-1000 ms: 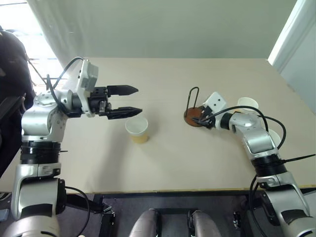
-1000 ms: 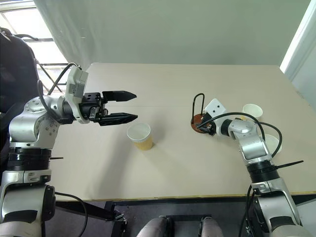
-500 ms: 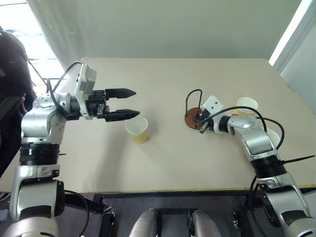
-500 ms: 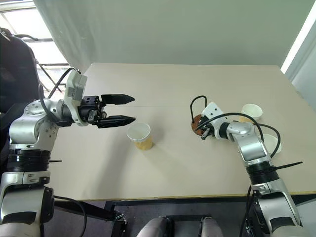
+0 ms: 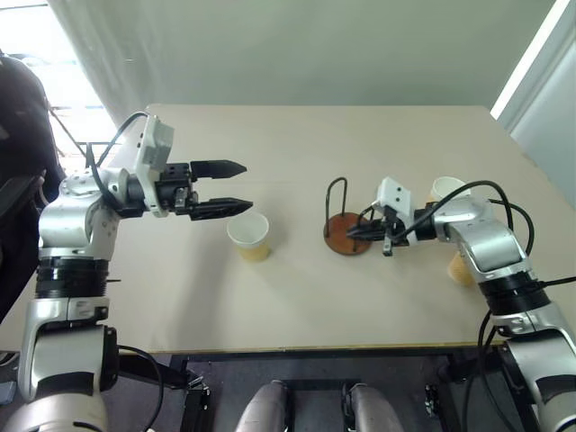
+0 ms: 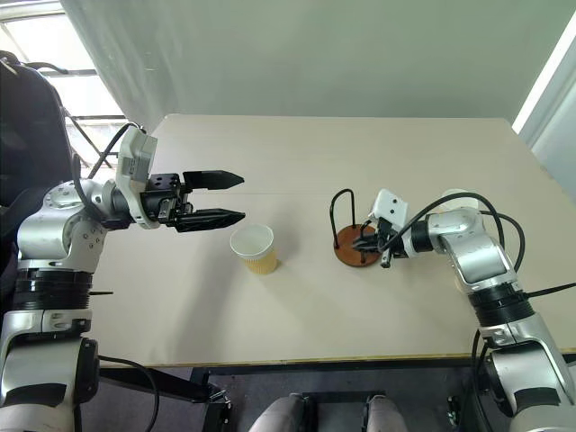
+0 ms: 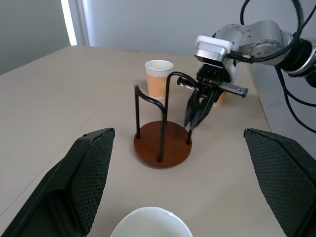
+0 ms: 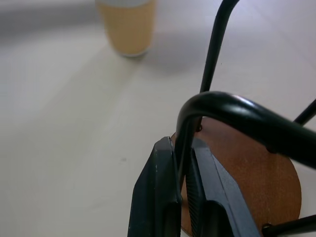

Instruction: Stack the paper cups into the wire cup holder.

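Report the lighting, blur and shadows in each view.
Left eye view: bright window glare at upper left; soft shadow beside the cup. Right wrist view: the paper cup at the top looks soft. Left wrist view: left gripper fingers dark; table evenly lit.

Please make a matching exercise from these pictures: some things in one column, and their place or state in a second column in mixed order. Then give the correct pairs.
Things
1. left tool
2. right tool
3. wire cup holder
4. paper cup nearest the left tool

Place or state
A. standing upright on the table, empty
B. shut on a black wire loop
C. open, hovering above the table
D. round reddish-brown base, no cup in it

Pairs: 1-C, 2-B, 3-D, 4-A
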Robot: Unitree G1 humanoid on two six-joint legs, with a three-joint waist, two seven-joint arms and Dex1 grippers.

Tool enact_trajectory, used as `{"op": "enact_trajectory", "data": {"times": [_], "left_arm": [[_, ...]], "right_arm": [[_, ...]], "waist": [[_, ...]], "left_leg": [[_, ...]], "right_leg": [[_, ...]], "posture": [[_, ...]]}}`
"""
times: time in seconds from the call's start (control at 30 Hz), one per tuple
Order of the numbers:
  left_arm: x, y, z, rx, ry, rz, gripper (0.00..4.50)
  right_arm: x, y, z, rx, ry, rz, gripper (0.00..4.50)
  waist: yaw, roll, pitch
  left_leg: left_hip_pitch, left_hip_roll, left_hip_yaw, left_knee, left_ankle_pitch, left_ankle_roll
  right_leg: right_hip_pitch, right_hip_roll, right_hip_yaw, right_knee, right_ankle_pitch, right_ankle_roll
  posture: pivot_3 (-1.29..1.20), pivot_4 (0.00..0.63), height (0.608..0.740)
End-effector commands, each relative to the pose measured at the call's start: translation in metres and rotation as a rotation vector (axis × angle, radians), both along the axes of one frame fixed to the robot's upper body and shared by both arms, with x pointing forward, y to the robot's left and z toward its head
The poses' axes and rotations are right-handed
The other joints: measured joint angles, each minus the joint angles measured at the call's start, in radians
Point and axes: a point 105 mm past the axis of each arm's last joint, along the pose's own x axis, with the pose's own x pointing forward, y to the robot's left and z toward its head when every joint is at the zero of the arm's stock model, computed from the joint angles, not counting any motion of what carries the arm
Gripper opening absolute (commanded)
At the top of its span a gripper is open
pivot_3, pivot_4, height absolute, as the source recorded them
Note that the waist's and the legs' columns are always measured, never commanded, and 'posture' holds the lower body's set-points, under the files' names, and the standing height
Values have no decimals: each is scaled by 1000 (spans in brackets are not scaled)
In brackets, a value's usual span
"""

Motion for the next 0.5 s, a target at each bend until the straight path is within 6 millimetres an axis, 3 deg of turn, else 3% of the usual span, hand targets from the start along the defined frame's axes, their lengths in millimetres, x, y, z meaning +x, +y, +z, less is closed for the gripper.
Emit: {"op": "enact_trajectory", "data": {"times": [0.03,0.2,0.5], "left_arm": [[-2,2,13,8,-46,-4,4500],[-2,4,11,9,-40,-2,4500],[-1,1,11,10,-37,-9,4500]], "right_arm": [[-14,10,16,-29,-51,131,20],[-37,18,14,-57,-17,250,20],[-53,34,11,-53,22,345,20]], "waist": [[0,0,0],[-2,0,0],[-2,0,0]], "left_leg": [[0,0,0,0,0,0],[0,0,0,-1,0,0],[0,0,0,-1,2,0]], "right_leg": [[0,0,0,0,0,0],[0,0,0,0,-1,-1],[0,0,0,1,0,-1]], "posture": [[0,150,740],[0,150,740],[0,150,740]]}}
